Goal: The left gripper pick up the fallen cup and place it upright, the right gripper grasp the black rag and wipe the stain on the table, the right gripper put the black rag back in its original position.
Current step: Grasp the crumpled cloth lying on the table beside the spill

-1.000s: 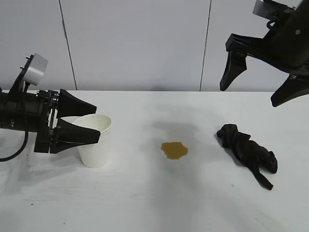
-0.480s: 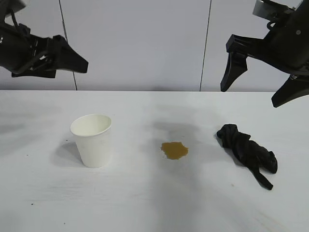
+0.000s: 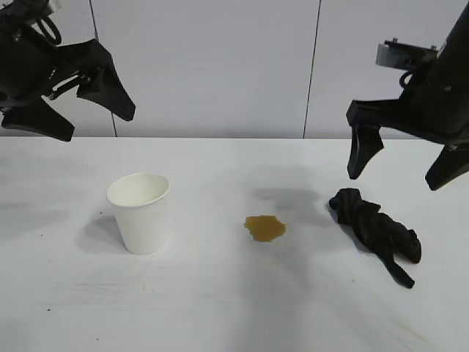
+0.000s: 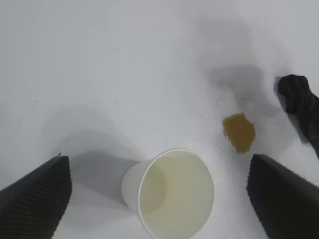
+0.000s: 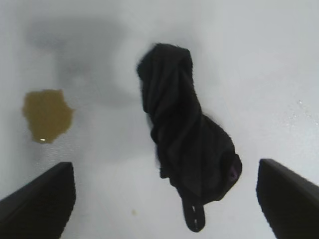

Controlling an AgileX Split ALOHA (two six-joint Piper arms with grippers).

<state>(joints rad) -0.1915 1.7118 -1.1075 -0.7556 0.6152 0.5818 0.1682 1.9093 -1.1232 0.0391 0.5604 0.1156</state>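
Observation:
The white paper cup (image 3: pixel 141 213) stands upright on the white table (image 3: pixel 220 308) at the left; it also shows in the left wrist view (image 4: pixel 172 191). My left gripper (image 3: pixel 91 121) hangs open and empty high above and left of the cup. The yellowish-brown stain (image 3: pixel 264 228) lies mid-table, also in the left wrist view (image 4: pixel 239 132) and the right wrist view (image 5: pixel 46 114). The crumpled black rag (image 3: pixel 375 231) lies at the right and shows in the right wrist view (image 5: pixel 187 137). My right gripper (image 3: pixel 399 172) is open, spread wide above the rag, not touching it.
A grey panelled wall (image 3: pixel 220 66) stands behind the table's far edge. Bare tabletop lies between the cup, the stain and the rag, and along the near side.
My left gripper let go of the upright cup, rose and pulled back to the upper left. My right gripper has come down toward the rag, fingers still spread.

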